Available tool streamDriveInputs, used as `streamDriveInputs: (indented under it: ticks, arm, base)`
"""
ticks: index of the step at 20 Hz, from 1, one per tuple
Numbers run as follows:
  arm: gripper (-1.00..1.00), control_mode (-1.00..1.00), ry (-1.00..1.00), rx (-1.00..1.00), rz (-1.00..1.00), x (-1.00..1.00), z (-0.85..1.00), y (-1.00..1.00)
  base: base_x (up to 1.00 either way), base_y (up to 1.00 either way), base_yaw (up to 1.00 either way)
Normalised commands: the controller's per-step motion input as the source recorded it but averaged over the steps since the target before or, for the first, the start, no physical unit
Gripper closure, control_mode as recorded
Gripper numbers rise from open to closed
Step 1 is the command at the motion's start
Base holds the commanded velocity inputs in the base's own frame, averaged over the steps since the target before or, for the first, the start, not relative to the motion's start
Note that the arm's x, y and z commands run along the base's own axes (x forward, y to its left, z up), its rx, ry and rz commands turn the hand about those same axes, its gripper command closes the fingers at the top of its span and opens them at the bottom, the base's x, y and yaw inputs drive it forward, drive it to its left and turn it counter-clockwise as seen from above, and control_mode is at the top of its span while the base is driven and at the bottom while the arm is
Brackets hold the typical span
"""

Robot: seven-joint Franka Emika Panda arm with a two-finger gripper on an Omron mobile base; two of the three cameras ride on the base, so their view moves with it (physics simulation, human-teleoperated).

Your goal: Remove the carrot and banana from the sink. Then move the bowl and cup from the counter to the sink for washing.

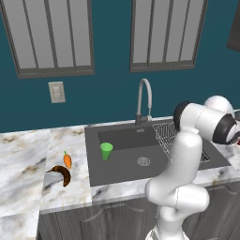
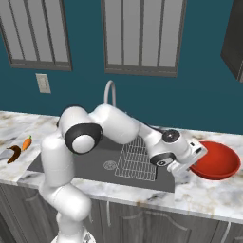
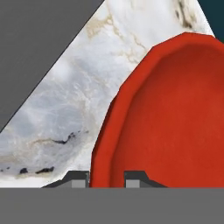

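Two finger tips of the gripper straddle the near rim of the bowl, one on the outside and one on the inside, pinching the rim wall between them. In the right base view the arm rises from its base, bends at the elbow and reaches low and forward across the sink to the right, with the hand tilted down at the left edge of the bowl. The bowl sits on the counter just right of the sink. The cup stands upright inside the sink at its left side. The carrot and the banana lie close together on the counter left of the sink.
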Motion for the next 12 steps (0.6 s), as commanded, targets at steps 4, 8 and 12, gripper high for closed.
streamDriveInputs:
  ticks: [4,8,12]
  arm:
    - [1.0,-1.0,0.0,-0.03,0.17,-0.34,0.2,0.09]
    - [1.0,-1.0,0.0,-0.02,0.14,-0.32,0.18,0.13]
    - [1.0,-1.0,0.0,-0.02,0.1,-0.32,0.11,0.19]
  base:
    - [0.0,0.0,0.0]
    - [0.0,0.0,0.0]
    - [0.0,0.0,0.0]
